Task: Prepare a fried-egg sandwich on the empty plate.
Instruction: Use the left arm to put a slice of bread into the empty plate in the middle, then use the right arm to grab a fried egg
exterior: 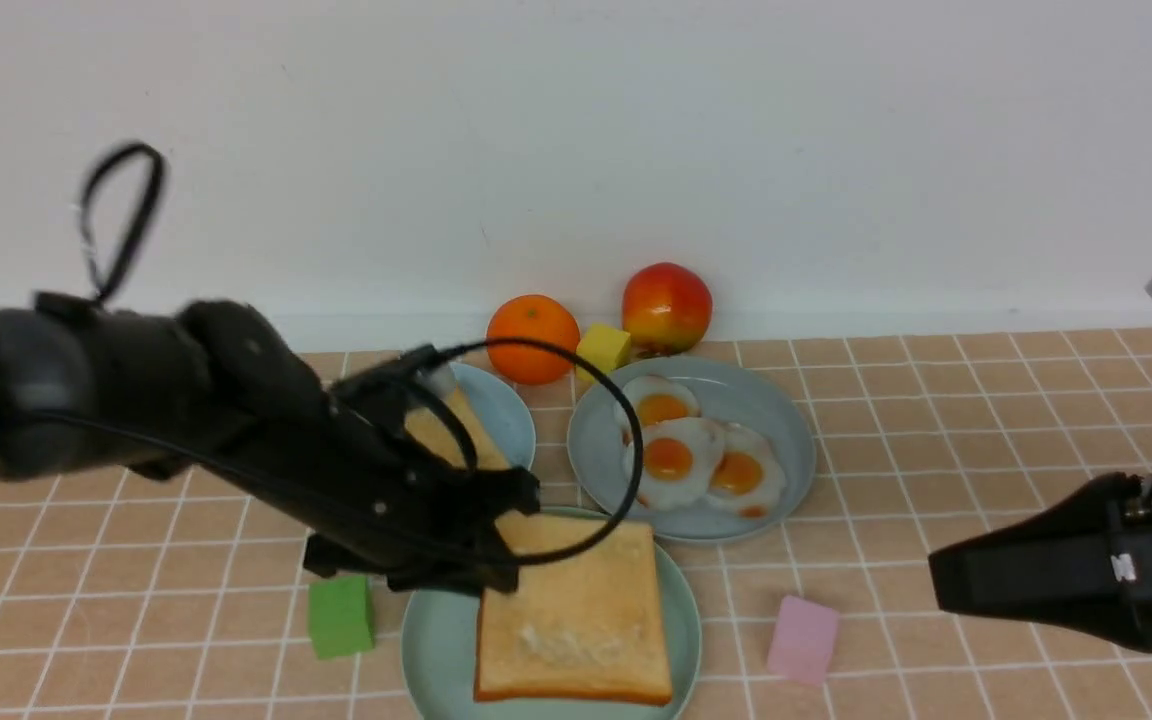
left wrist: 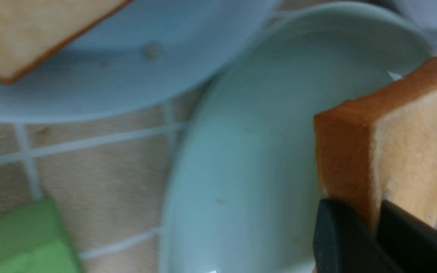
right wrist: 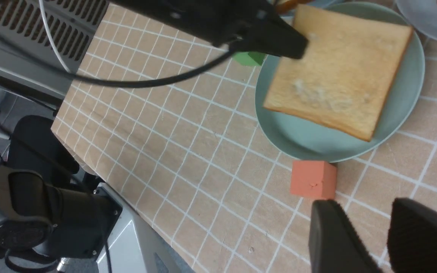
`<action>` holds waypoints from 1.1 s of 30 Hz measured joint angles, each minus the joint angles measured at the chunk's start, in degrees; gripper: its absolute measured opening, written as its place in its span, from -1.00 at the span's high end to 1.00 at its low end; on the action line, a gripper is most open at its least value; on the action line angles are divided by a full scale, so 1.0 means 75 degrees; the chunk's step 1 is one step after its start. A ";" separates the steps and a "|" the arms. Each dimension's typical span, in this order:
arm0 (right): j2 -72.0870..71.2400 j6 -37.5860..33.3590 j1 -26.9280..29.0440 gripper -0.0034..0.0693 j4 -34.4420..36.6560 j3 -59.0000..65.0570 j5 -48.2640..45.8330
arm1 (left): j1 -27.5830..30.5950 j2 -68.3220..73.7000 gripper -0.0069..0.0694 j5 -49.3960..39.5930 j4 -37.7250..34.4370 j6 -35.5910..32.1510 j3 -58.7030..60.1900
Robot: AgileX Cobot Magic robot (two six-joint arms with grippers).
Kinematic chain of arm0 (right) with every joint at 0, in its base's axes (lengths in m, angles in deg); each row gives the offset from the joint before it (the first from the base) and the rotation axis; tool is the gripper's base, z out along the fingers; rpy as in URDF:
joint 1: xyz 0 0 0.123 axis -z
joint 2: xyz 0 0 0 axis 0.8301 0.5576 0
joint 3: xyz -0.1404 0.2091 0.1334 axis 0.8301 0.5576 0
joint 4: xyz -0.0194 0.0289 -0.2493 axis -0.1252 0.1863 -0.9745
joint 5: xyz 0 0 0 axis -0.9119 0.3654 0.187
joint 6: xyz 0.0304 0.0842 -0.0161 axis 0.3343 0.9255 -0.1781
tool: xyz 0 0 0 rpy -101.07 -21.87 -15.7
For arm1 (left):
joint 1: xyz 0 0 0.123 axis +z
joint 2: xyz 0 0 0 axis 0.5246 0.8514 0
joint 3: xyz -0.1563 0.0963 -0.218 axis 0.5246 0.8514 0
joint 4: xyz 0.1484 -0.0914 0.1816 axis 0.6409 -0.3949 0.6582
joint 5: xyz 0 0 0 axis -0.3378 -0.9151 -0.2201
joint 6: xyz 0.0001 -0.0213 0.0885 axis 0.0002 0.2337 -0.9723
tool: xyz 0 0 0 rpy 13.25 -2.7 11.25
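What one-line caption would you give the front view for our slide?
Left gripper holds a toast slice over the mint plate; fried eggs lie on the plate behind.

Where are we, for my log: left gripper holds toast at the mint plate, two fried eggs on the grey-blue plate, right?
Three fried eggs, not two, lie on the grey-blue plate, as the front view shows; the rest holds.

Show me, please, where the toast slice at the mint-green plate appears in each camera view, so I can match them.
Front view: the toast slice sits bottom centre over the mint-green plate, left gripper at its corner.
Left wrist view: only one corner shows, clamped between the black fingers.
Right wrist view: the whole slice, covering most of the plate.
Shared landmark: the green cube beside the plate.
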 joint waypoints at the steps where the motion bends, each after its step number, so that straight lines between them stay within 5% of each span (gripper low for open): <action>1: 0.0000 0.0000 0.0000 0.24 -0.0019 0.0000 -0.0018 | -0.0006 0.0061 0.62 0.0024 0.0000 0.0069 0.0000; 12: 0.0000 0.0000 0.0000 0.24 -0.0343 0.0000 -0.0119 | -0.0006 0.0142 0.58 0.0047 0.0224 0.0474 0.0008; 24: 0.0000 0.0000 0.0000 0.24 -0.0351 0.0000 0.0360 | 0.0004 -0.0950 -0.19 -0.0630 0.0912 0.0531 0.0008; 33: 0.0087 0.0374 0.0000 0.21 -0.1025 -0.0453 0.0733 | 0.0826 -0.2461 -0.27 -0.1713 0.1523 0.0701 -0.0649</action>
